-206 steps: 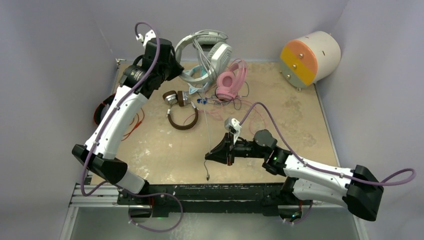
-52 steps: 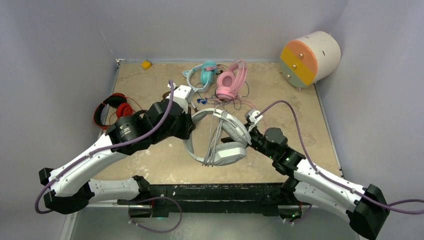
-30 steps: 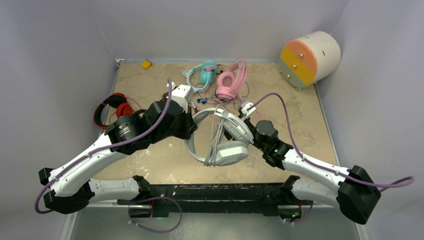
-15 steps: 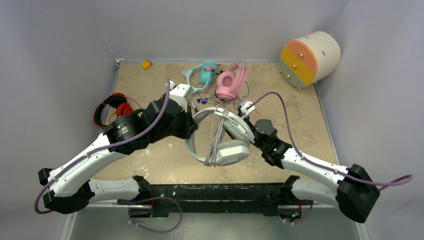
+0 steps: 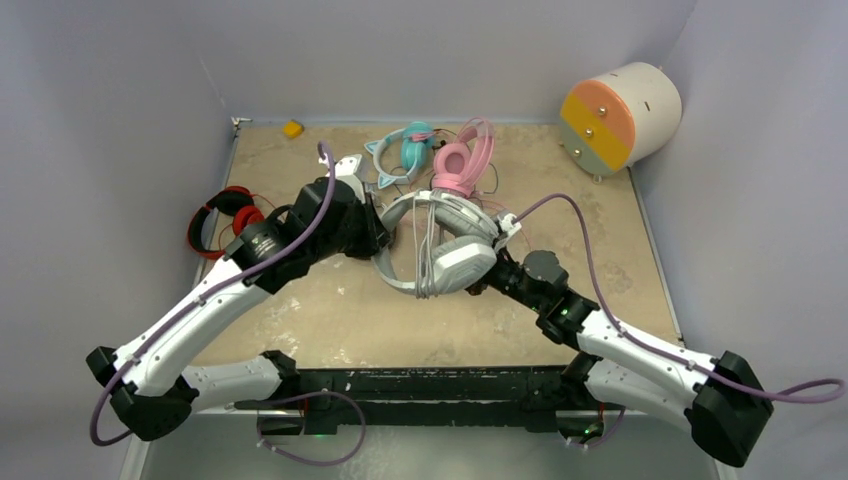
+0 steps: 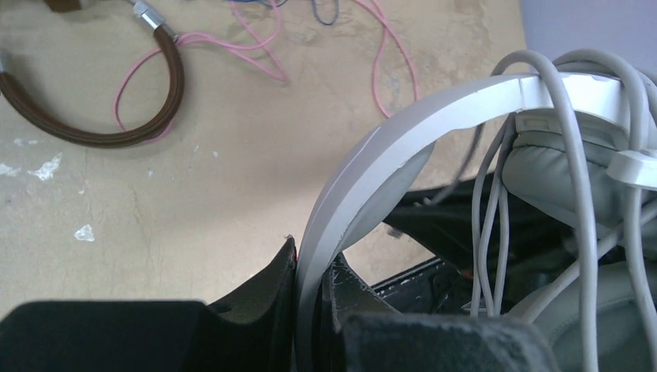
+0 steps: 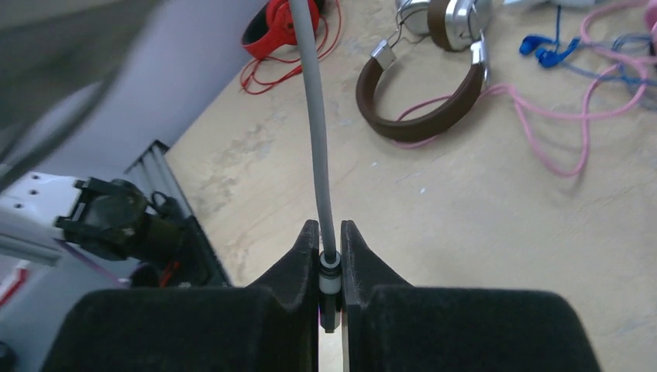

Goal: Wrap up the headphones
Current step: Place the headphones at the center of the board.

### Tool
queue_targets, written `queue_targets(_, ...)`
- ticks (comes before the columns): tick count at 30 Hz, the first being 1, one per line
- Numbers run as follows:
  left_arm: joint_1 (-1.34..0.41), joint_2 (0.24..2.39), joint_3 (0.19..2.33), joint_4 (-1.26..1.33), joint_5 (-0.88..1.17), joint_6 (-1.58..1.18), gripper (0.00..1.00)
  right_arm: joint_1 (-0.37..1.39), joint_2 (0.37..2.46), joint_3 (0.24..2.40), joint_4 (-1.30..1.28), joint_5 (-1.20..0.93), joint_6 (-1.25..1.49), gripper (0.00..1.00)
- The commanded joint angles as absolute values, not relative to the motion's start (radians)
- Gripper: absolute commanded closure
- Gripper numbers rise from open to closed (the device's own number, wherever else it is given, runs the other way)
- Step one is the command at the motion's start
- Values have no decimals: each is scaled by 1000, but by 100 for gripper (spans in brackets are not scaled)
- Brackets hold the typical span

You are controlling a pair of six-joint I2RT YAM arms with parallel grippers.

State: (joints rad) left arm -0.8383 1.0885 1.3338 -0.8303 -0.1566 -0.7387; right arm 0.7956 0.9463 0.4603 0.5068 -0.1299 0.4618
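Position: the grey-white headphones [image 5: 446,255] are held up over the middle of the table [image 5: 620,260], between the two grippers. The left gripper [image 5: 380,236] is at the left end of the headband [image 6: 403,132]. The right gripper [image 5: 488,282] is just beside the lower ear cup, on its right. Several loops of grey cable [image 5: 428,250] run across the headband and down between the cups.

Left gripper: jaws clamped on the headband, whose thin edge passes through the narrow gap between them.

Right gripper: jaws closed on the grey cable at a white collar, and the cable rises straight out from between them.

Surroundings: the pink headphones [image 5: 462,160] and the teal headphones [image 5: 405,150] lie just behind the held pair, towards the far edge. The brown headphones [image 7: 422,101] lie on the table below the left arm, with a pink cable [image 7: 542,124] trailing beside them. The red headphones [image 5: 225,215] sit at the left table edge.
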Motion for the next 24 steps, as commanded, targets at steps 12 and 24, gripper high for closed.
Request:
queue_targets(12, -640, 1200, 993, -322, 11, -1097, 100, 795, 942, 341, 469, -237, 819, 100)
queue_targets(24, -640, 1460, 753, -56, -51, -1267, 100, 795, 1035, 192, 599, -130, 1042, 100)
